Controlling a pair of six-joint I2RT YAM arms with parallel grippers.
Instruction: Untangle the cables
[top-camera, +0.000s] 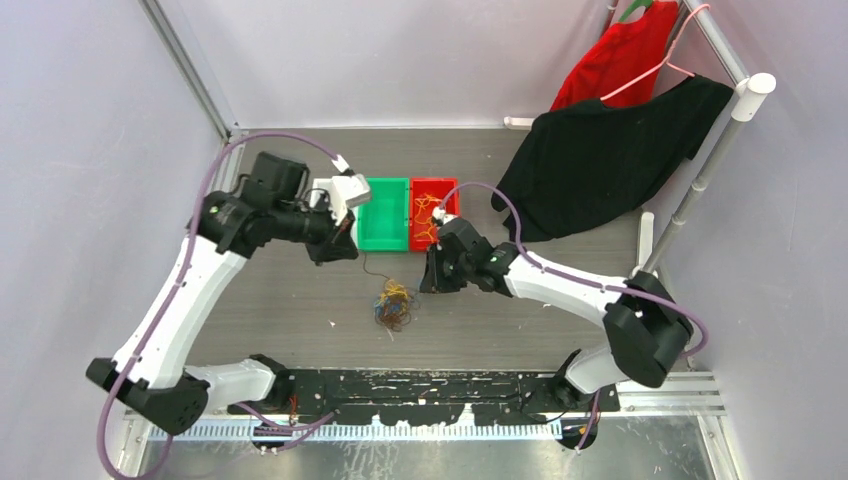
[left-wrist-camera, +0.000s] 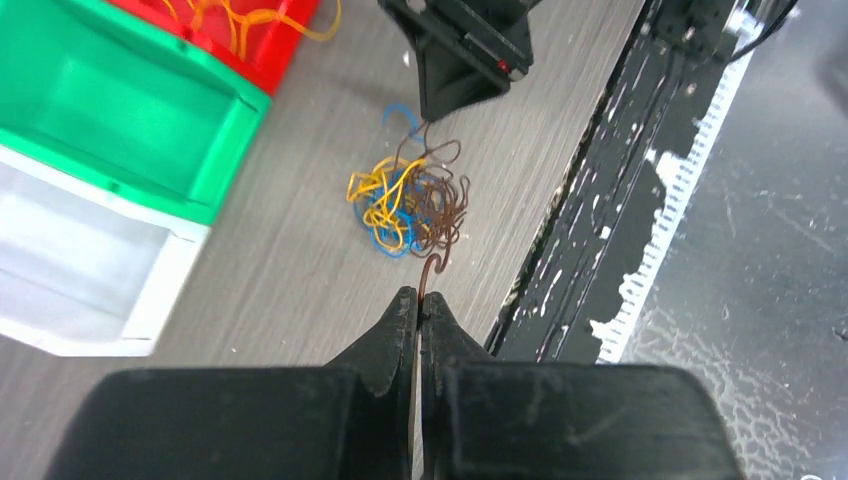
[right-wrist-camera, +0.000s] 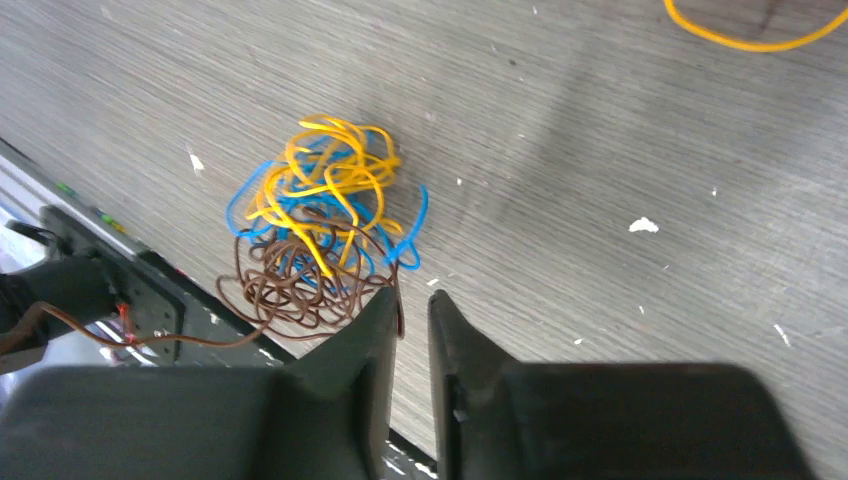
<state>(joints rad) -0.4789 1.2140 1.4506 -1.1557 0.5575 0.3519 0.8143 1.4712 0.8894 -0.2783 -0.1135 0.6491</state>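
Grey wood-grain table (top-camera: 290, 300), pale walls, with a green bin (top-camera: 385, 215) and a red bin (top-camera: 432, 182) at the far centre. The cables (top-camera: 393, 305) lie as one knotted clump of yellow, blue and brown on the table, nearer than the bins and between the two grippers. Some orange strands sit in the red bin.

Risks, as I judge them:
- The brown strand (left-wrist-camera: 432, 265) winds through the yellow and blue loops. Pulling it could drag the whole clump or cinch the knot rather than free it.
- The strand looks thin and springy, so under tension it could slip out of a fingertip pinch.
- Both grippers work close around the clump, and a careless move could knock one against the other.

Left gripper (left-wrist-camera: 420, 300): fully closed, pinching the end of the brown strand at its tips.

Right gripper (right-wrist-camera: 410, 305): jaws a narrow slit apart, low and just beside the clump. A brown strand runs into the slit against one finger (right-wrist-camera: 370, 330). I cannot tell whether it is pinched.
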